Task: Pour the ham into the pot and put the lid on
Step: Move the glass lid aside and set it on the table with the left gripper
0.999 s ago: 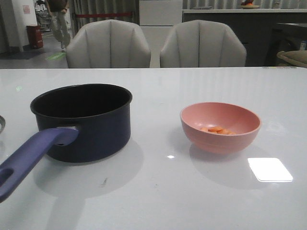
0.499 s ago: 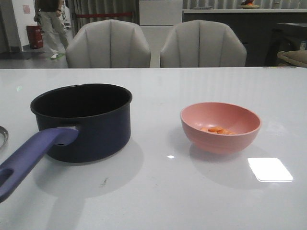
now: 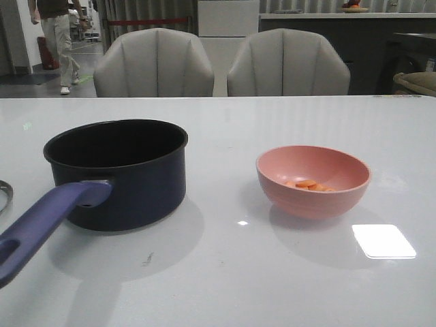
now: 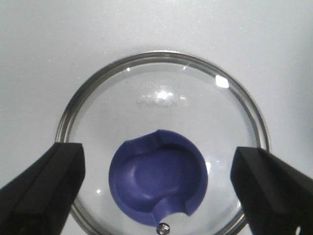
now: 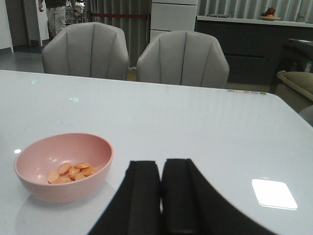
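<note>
Lid [image 4: 164, 147] of glass, flat on the white tabletop [image 3: 225, 272], knob up, lies directly beneath the left hand [image 4: 159, 188], whose fingers [image 4: 41, 188] stand wide apart on either side of the blue knob and grip nothing. Right hand [image 5: 161, 196], fingers pressed together and empty, hovers near the pink bowl [image 3: 313, 180] containing the ham [image 3: 308, 184] slices. Saucepan [image 3: 119, 170] stands upright, well apart from the bowl on the robot's left; its long handle [image 3: 48, 221] runs toward the robot and leftward. Two grey chairs [image 3: 153, 63] stand behind the tabletop; a person [image 3: 54, 37] walks in the background.
</note>
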`<state>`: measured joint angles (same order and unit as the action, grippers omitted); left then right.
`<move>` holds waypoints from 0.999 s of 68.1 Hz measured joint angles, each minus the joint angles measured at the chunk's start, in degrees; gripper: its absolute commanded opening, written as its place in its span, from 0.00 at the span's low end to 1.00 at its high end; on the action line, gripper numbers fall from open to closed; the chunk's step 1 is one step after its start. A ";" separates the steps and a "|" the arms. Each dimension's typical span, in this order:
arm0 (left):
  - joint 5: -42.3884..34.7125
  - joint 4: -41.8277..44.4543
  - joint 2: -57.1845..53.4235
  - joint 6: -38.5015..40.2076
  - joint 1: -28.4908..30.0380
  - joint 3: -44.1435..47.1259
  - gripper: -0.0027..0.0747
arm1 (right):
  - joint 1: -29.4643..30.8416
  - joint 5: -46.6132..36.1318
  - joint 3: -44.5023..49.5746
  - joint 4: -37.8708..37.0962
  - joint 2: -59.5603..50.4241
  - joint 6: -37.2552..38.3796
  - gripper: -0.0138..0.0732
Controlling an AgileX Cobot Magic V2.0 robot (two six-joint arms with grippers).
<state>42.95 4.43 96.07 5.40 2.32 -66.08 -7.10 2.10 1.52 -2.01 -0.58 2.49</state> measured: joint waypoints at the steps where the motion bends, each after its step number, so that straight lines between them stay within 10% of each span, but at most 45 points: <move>1: 0.02 0.00 -0.94 0.00 -0.16 -0.03 0.86 | 0.00 0.00 0.00 0.00 0.00 0.00 0.35; 68: -16.17 -6.03 -72.39 -0.40 -10.86 33.39 0.86 | 0.00 0.00 0.00 0.00 0.00 0.00 0.35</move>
<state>26.78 -1.60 23.68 5.00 -8.53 -32.69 -7.10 2.10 1.52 -2.01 -0.58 2.49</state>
